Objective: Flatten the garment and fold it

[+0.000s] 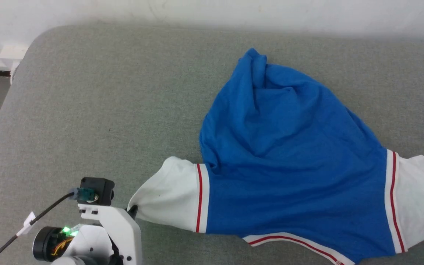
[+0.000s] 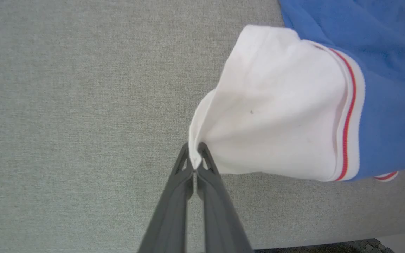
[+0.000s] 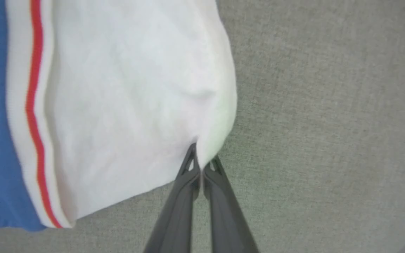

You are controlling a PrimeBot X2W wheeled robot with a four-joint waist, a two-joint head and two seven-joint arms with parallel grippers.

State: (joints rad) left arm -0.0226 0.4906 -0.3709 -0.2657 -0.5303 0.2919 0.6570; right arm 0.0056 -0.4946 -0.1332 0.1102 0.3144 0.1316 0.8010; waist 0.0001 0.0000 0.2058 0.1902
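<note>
The garment (image 1: 289, 154), a bright blue jersey with white sleeves and red stripe trim, lies crumpled on the grey surface, its body bunched to a peak at the far side. My left gripper (image 2: 195, 160) is shut on the cuff edge of the left white sleeve (image 2: 276, 116); in the head view it sits at the sleeve's tip (image 1: 133, 210). My right gripper (image 3: 201, 164) is shut on the edge of the right white sleeve (image 3: 128, 98), which reaches the head view's right edge (image 1: 418, 198).
The grey fabric-covered surface (image 1: 105, 92) stretches wide to the left and far side of the garment. Its rounded left edge drops to a floor with a white socket and cables (image 1: 11, 55). A white wall runs along the back.
</note>
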